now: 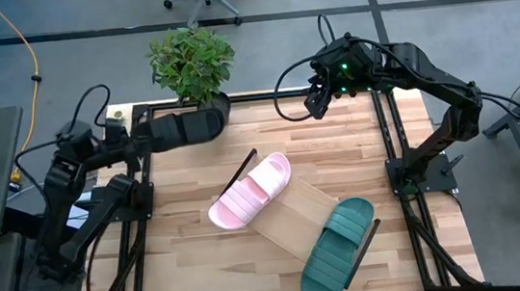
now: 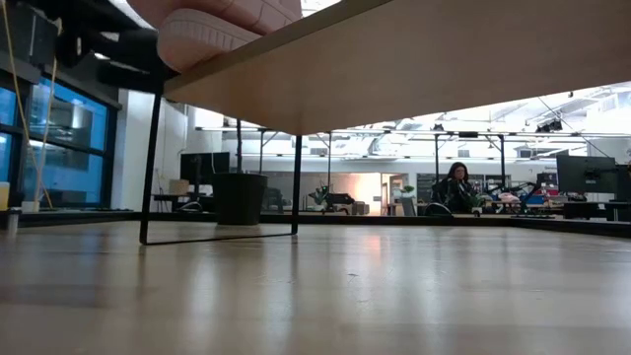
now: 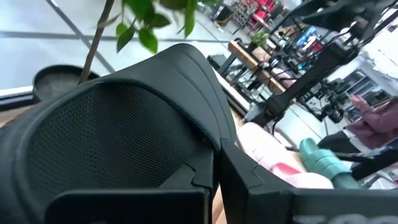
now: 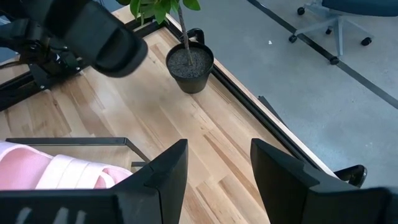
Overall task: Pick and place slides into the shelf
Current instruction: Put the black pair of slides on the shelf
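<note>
Above the counter's [image 1: 185,260] far-left corner — left claw [image 1: 151,136] clenched on black slide [image 1: 186,128], lifted for carrying to shelf [image 1: 292,218]; right claw [image 1: 317,101] released, waiting far-right.

In my left end effector [image 1: 143,136] the black slide [image 1: 185,127] looks matt and finely textured. The pink slide [image 1: 249,192] is smooth rubber; shelf [image 1: 298,214] and tabletop [image 1: 194,259] are pale, satin-finished wood.

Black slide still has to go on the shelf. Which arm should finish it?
Left. The left gripper is shut on the black slide, held near the plant. The right gripper is open and empty, far from it. The shelf has bare space between pink and teal slides.
</note>
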